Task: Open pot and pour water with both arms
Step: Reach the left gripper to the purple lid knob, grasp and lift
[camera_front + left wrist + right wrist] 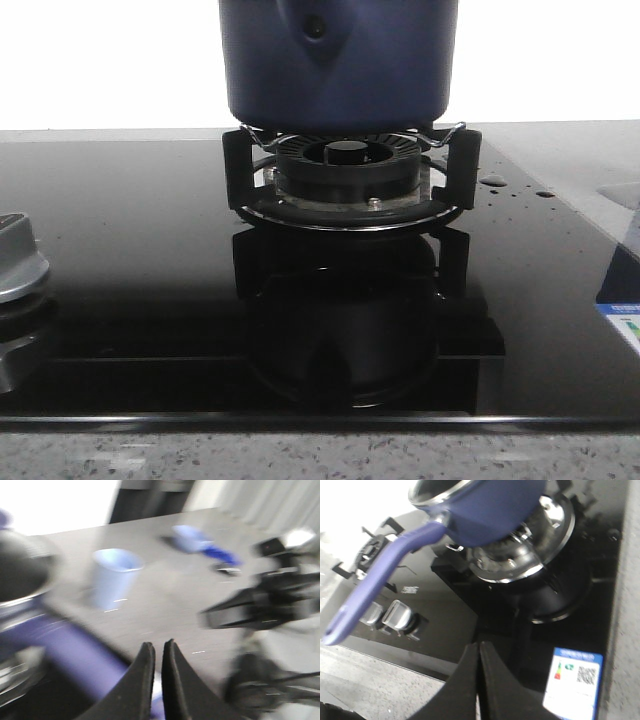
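Note:
The navy-blue pot point(340, 60) stands on the black ringed burner point(345, 160) at the right of the stove. In the right wrist view the pot point(490, 505) shows a metal rim and a long purple-blue handle point(375, 585) reaching out over the stove's front. My right gripper point(479, 645) is shut on nothing, over the stove's front edge and apart from the handle. The left wrist view is blurred: my left gripper point(157, 645) is shut and holds nothing, with the pot's rim point(20, 570) and handle point(75, 650) beside it. Neither gripper shows in the front view.
Silver knobs point(395, 615) sit along the stove's front, one at the left point(15, 260). An energy sticker point(572, 677) marks the stove's right corner. On the grey counter stand a pale blue cup point(112, 575) and a blue scoop point(192, 537). The other arm point(270, 605) is close by.

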Motion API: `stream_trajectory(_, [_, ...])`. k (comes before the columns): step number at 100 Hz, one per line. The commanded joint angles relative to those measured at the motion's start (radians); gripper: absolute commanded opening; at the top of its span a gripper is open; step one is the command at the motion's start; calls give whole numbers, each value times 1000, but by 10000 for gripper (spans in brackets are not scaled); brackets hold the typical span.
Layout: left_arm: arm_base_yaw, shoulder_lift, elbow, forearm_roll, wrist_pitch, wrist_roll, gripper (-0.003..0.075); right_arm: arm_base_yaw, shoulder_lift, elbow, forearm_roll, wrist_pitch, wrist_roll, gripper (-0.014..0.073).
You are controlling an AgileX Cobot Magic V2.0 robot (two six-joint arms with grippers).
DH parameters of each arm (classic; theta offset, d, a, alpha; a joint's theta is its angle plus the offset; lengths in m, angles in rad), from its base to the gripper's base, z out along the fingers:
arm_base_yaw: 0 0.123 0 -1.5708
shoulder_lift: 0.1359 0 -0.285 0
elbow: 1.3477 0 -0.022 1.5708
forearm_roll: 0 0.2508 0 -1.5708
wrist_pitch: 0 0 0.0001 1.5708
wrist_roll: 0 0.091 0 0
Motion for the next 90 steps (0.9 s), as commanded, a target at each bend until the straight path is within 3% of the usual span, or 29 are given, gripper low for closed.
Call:
stream_trajectory(1, [28,53,-70,-178,164,73,-8,4,18,-35,40,-74,-28,-71])
stream_trajectory(16, [112,161,-146,-213,363,167,-8,4,18,-35,40,-97,-104,-71])
stream_trajectory(41, [233,272,-245,-190,362,564,-2,4,18,-35,36,-263,-355,-71])
stream_trajectory(52, [237,322,-285,-153,328,590,109,4,18,-35,36,-309,-424,-36])
stream_trajectory(61, [237,372,-321,-147,307,590,294,4,18,-35,36,-337,-424,78])
stream_trajectory(72, [237,437,-369,-147,273,590,483,4,18,-35,34,-376,-424,301])
stream_trajectory(80, [237,481,-410,-147,261,590,513,4,18,-35,32,-402,-424,451])
stream_trajectory(90, [237,542,-459,-149,255,590,513,4,18,-35,28,-417,-424,524])
